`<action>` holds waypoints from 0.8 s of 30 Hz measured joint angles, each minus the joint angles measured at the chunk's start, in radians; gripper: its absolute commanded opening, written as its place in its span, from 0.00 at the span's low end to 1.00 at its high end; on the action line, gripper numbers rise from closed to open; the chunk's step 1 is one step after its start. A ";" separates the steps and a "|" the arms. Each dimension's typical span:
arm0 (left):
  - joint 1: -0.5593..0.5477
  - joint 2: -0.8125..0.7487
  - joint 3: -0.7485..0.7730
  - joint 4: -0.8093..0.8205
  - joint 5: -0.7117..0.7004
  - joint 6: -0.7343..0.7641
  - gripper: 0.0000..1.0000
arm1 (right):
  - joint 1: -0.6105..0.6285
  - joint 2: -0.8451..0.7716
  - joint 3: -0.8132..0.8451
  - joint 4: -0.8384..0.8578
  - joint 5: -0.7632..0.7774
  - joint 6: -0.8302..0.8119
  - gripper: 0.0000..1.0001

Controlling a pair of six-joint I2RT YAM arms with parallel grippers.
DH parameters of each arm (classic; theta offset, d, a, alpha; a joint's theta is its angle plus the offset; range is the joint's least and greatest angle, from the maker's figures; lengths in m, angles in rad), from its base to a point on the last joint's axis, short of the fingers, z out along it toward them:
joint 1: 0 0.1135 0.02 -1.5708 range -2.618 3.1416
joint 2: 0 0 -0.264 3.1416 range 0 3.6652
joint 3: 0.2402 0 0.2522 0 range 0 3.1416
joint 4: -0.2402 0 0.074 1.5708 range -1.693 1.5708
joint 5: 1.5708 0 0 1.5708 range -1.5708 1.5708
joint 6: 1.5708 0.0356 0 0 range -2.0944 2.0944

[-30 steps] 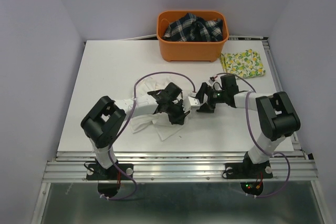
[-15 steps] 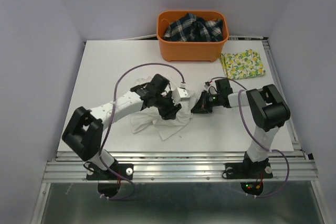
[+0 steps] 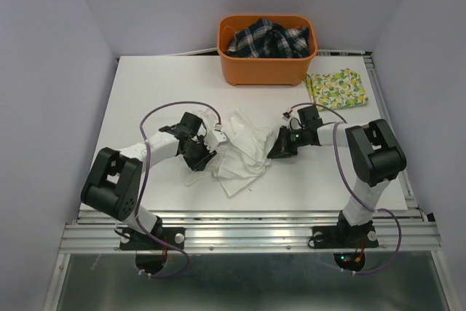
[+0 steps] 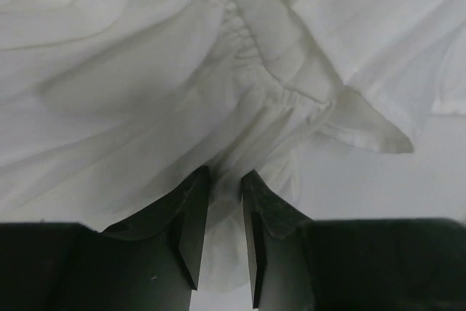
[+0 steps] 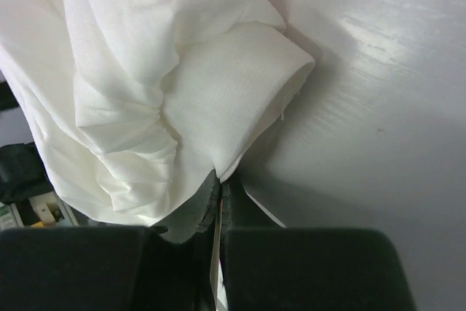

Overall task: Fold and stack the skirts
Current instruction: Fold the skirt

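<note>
1. The plain white skirt [image 3: 239, 152] lies crumpled in the middle of the table [image 3: 145, 92], bunched between the two arms. The lemon-print skirt [image 3: 336, 87] sits folded at the far right, just beside the orange basket [image 3: 266, 69].
2. The left gripper [image 4: 224, 189] is at the skirt's left side. Its fingers [image 4: 191, 213] are nearly closed, with a gathered fold of cloth near the elastic waistband below the narrow gap, not yet pinched.
3. The right gripper [image 5: 220, 196] is at the skirt's right side. Its jaws are pressed together on a thin edge of fabric, with only a little cloth between them.
4. That shallow right-hand pinch looks like the main risk. If the arms pull apart to spread the skirt, the edge could slip free and the cloth would collapse.
5. Closing the left gripper here could take in several gathered layers. Lifting from there may leave the skirt twisted, so any fold would come out crooked.
6. The cloth is crinkly and rests on the table. Dragging it rather than raising it would probably bunch it further.
7. Carrying it to the far right risks nudging the folded skirt out of shape.
</note>
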 measured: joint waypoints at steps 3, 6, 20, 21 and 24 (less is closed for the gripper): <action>0.050 0.027 0.008 0.044 -0.011 0.010 0.35 | 0.002 -0.015 0.000 -0.035 0.014 -0.034 0.01; 0.101 0.067 0.045 0.067 -0.009 0.024 0.36 | 0.002 -0.031 -0.001 -0.051 0.023 -0.056 0.01; 0.147 -0.137 0.175 -0.095 0.210 0.064 0.60 | 0.002 -0.060 -0.025 -0.048 0.017 -0.039 0.01; 0.133 -0.146 0.182 -0.093 0.216 0.058 0.61 | 0.002 -0.060 -0.026 -0.047 0.016 -0.039 0.01; 0.063 -0.156 0.195 -0.076 0.221 0.016 0.62 | 0.002 -0.060 -0.028 -0.044 0.015 -0.035 0.01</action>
